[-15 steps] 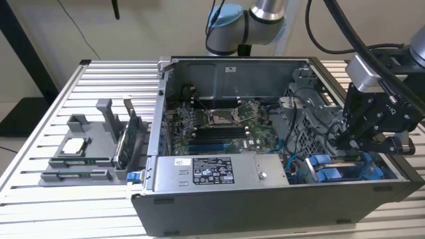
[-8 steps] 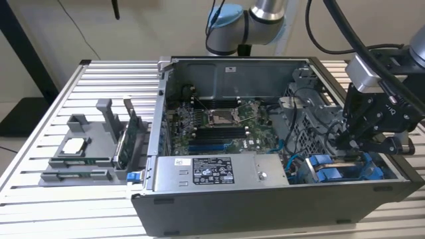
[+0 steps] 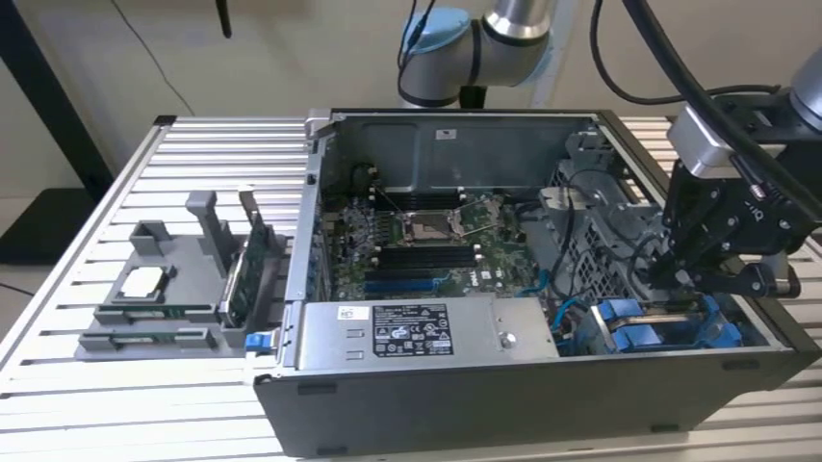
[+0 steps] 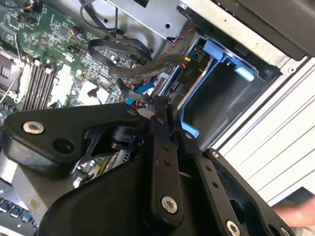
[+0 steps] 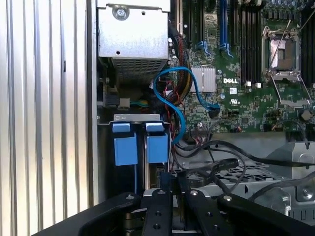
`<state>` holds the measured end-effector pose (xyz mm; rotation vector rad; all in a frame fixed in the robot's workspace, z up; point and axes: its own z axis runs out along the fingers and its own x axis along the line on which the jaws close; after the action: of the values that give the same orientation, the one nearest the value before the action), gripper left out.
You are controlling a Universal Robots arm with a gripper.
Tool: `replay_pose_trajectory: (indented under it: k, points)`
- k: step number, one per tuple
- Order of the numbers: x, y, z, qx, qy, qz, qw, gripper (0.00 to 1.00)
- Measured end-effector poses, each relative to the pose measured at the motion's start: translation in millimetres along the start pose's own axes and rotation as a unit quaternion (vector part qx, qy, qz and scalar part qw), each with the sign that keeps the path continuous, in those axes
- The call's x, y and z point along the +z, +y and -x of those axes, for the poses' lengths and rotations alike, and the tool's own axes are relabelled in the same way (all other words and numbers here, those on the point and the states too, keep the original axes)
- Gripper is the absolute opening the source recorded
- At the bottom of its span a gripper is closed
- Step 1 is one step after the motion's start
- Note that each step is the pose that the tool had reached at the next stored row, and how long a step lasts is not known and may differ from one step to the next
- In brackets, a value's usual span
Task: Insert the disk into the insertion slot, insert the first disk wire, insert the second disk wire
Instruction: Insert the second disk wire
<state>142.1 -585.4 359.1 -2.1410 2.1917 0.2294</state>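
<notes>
The disk's blue carrier (image 3: 626, 325) sits down in the insertion slot (image 3: 752, 339) of the drive cage, at the front corner of the open computer case on the exterior view's right. Both wrist views show the blue carrier (image 4: 216, 51) (image 5: 157, 147). My gripper (image 3: 683, 272) hangs inside the case just behind it. Its fingers (image 4: 158, 129) are closed together on a black disk wire (image 4: 147, 67) at the drive's rear connector end. The gripper (image 5: 173, 178) stands close to the carrier fronts. A second blue carrier front (image 5: 125, 148) sits beside the first.
The case holds a motherboard (image 3: 424, 241), a power supply box (image 3: 418, 332) and loose blue cables (image 5: 172, 93) and black cables near the cage. A grey fixture (image 3: 167, 289) with parts stands on the slatted table on the exterior view's left.
</notes>
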Motion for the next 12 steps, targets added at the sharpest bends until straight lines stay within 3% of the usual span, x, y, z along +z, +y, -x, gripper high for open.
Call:
replay_pose_trajectory:
  k: [4,12]
  points:
    - [1.1,-5.6,-0.1,0.001,0.0000,0.0011,1.0000,0.16]
    - [4.6,-7.2,-2.7,0.009,-0.0006,0.0004,1.0000,0.16]
